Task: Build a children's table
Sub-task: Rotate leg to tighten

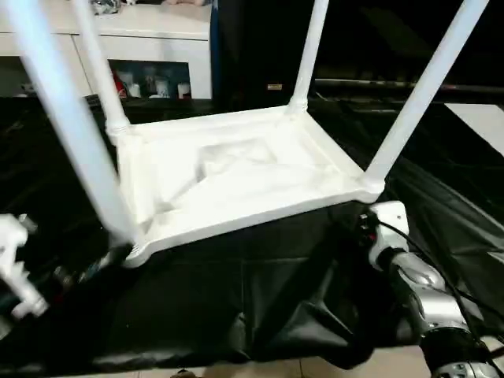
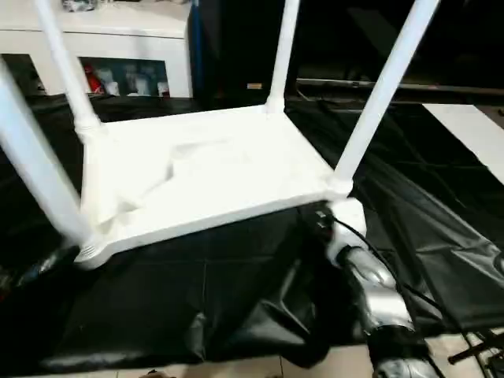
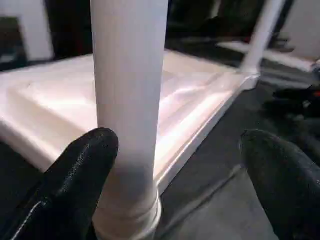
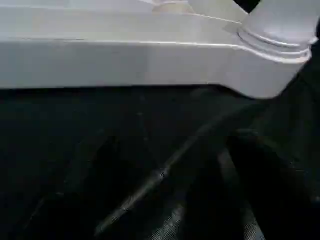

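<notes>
Covering work table [image 1: 236, 315], black sheet, cabinet [image 1: 142, 31] behind

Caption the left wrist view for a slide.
Open left pincer flanks a white leg socketed in the upturned tabletop.

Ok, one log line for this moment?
children's table: upside down, four legs in | left hand: open around near leg | right hand: open at front corner

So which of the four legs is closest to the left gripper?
The near-left leg, the one standing in the tabletop's front corner on the robot's left. It rises between the left gripper's open fingers, close to one finger; the other three legs stand at corners farther off.
</notes>
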Controlling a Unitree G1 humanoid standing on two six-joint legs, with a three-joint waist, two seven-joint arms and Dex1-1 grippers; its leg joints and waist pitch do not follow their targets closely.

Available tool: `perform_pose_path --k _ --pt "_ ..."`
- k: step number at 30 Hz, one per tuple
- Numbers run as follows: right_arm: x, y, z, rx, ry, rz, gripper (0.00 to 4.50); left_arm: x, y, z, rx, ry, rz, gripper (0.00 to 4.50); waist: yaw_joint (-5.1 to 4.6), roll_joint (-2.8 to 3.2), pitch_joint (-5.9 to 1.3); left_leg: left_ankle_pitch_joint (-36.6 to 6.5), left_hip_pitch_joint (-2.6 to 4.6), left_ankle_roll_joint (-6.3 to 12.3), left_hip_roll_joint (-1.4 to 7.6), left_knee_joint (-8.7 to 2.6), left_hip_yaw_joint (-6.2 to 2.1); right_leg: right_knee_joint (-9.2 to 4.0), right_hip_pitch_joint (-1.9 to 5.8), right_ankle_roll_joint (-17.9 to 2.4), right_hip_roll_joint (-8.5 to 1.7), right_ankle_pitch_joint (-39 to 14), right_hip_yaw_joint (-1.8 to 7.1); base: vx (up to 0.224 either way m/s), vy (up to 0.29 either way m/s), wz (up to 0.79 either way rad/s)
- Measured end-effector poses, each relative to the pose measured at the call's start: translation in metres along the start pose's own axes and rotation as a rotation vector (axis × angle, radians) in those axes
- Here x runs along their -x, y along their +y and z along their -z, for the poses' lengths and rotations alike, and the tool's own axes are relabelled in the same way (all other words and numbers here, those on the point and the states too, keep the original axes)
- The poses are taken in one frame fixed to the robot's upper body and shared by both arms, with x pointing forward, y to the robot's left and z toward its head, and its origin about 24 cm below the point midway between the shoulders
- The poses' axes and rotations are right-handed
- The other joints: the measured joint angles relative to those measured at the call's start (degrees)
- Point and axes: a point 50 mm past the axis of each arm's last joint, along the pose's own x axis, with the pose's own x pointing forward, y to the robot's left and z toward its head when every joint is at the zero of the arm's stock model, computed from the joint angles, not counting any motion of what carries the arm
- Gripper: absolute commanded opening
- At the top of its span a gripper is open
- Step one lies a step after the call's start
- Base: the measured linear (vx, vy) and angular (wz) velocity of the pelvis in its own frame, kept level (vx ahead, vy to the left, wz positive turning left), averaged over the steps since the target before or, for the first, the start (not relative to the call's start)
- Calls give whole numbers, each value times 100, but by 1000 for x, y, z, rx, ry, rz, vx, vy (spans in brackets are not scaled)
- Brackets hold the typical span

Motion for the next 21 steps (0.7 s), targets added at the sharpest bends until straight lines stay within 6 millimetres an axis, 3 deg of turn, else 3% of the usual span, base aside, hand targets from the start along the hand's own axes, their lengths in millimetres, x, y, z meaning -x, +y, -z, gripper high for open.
perform_pose_path --k 2,3,4,5,6,7,8,9,11,21 --pt "-2 3 -2 6 -1 0 386 -5 2 -2 -6 -6 8 447 -31 91 58 0 -13 -2 39 -54 -68 -47 138 -13 1 -34 -157 -67 20 -12" --pt "-2 5 -1 12 5 -2 386 -7 4 -3 -10 -2 7 447 -22 96 86 0 -11 -2 32 -78 -35 230 112 -97 -12 -288 -143 -120 -10 0" --pt "-2 6 0 19 14 -5 386 -10 5 -7 -23 -8 7 447 56 -45 69 1 -7 -3 31 -76 139 641 132 -87 -23 -513 44 -57 -93 3" --pt "-5 7 -4 26 7 -10 386 -10 5 -6 -19 -8 2 447 103 -185 36 -5 19 -12 9 -19 168 683 40 45 -14 -540 181 -57 -93 3" --pt "-7 7 -8 28 -2 -12 386 -9 4 -1 3 7 3 447 144 -180 38 -66 -7 -93 8 58 130 687 4 51 -14 -536 178 12 -90 -13" --pt "-9 7 -12 32 -12 -13 386 -9 3 4 24 17 5 447 200 -137 36 -211 -36 -112 0 164 -22 679 -3 51 -15 -536 138 19 -10 -25" --pt "-11 9 -17 36 -25 -18 386 -11 2 4 36 14 9 447 266 -44 38 -160 -78 -198 7 181 -174 669 1 46 -3 -533 22 19 -10 -25" --pt "-13 11 -18 47 -21 -26 386 -14 3 1 41 -1 14 447 280 -39 36 -135 -90 -225 20 179 -205 646 -16 29 31 -524 12 0 0 0" --pt "-19 17 -20 62 -9 -48 386 -23 2 -4 47 -32 32 447 278 -30 41 -136 -108 -228 66 160 -192 559 -10 -59 109 -467 43 -56 -14 2" --pt "-35 30 -36 74 -37 -84 386 -61 -23 4 125 -27 161 447 222 -17 56 -136 -84 -227 64 60 -107 354 5 -66 90 -463 58 -5 1 0"
